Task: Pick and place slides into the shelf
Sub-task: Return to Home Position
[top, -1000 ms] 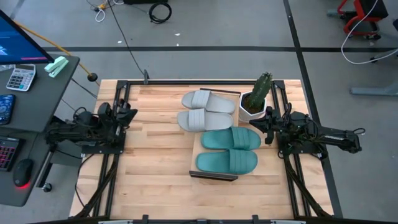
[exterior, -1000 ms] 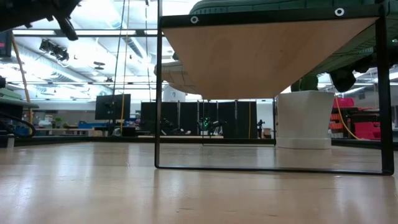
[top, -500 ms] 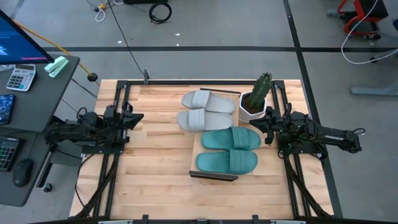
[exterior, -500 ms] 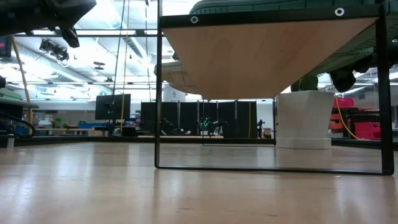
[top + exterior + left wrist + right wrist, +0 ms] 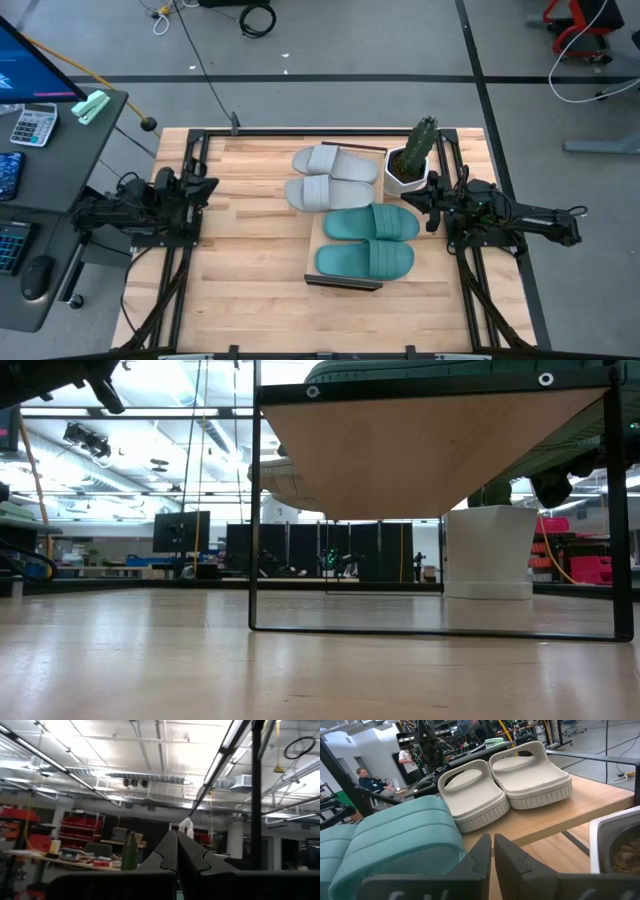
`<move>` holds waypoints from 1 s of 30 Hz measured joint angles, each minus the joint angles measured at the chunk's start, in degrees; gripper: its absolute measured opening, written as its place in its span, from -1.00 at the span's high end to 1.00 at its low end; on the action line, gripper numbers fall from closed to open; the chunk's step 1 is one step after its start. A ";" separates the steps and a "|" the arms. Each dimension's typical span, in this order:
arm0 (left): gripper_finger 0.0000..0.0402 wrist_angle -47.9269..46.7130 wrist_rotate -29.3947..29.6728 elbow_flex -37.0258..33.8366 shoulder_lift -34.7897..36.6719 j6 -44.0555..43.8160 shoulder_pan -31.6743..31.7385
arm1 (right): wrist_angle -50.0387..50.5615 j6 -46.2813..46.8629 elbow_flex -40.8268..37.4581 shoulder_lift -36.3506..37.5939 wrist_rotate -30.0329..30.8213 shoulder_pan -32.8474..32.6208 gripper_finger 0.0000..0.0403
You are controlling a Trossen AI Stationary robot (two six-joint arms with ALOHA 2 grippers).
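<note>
Jaws of the left gripper [image 5: 208,186] and right gripper [image 5: 407,200] are together, holding nothing. All four slides [image 5: 366,241] lie on the shelf [image 5: 315,232]; they look light and rubbery, best pinched at the wide strap

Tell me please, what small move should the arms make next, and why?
Probably park both arms at rest and grasp nothing more. Both grey slides and both green slides already lie on the shelf, while the left gripper and the right gripper are shut and empty, the right one still close beside it.
</note>
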State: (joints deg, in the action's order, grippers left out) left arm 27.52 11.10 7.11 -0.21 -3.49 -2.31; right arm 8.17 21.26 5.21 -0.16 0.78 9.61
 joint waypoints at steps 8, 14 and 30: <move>0.98 -0.23 -1.56 3.36 0.00 2.92 0.00 | -0.01 0.02 0.00 -0.02 0.01 0.00 0.86; 0.99 -7.01 -1.56 5.95 0.00 3.28 0.00 | -0.01 0.02 0.00 -0.02 0.02 0.02 0.86; 0.98 14.24 -0.40 -6.64 0.01 -4.02 1.58 | 0.00 0.02 0.00 -0.02 0.01 0.01 0.86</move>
State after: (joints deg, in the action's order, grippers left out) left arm 41.77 10.71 0.47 -0.20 -7.51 -0.73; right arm 8.17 21.28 5.21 -0.19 0.79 9.62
